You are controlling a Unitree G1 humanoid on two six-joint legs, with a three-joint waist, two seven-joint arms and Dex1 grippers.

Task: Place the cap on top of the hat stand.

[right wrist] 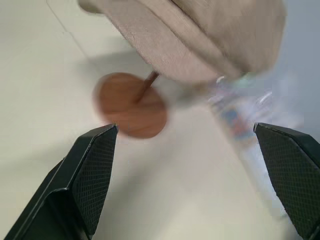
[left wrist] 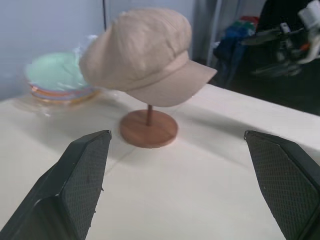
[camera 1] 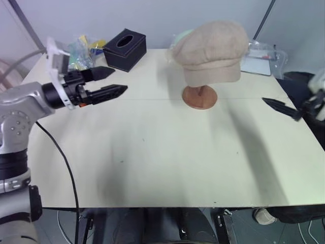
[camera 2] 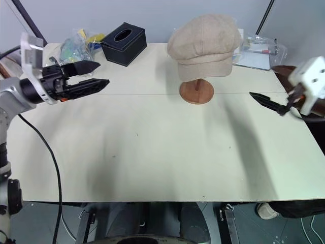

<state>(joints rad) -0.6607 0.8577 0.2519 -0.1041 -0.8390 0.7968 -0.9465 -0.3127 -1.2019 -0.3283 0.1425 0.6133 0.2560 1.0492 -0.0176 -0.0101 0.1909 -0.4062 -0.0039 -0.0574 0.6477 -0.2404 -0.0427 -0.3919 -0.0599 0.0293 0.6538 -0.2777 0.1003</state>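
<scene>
Resting on the hat stand (camera 1: 199, 96), the cap (camera 1: 210, 50) is seen draped over the hidden disc top, its crown sagging a little to one side and its short brim facing the front edge of the surface (camera 1: 162, 162). Only the thin rod and round base of the stand are left showing beneath the fabric, which suggests the cap is carried by the stand alone. The left tool (camera 1: 112, 82) is held well apart from the cap, jaws spread and empty. The right tool (camera 2: 267, 103) is likewise released and empty, well off to the other side, in the wrist view its fingers (right wrist: 90, 175) spread wide. Both tools are judged to be kept clear so that the balanced cap is not disturbed; the placement appears complete.
</scene>
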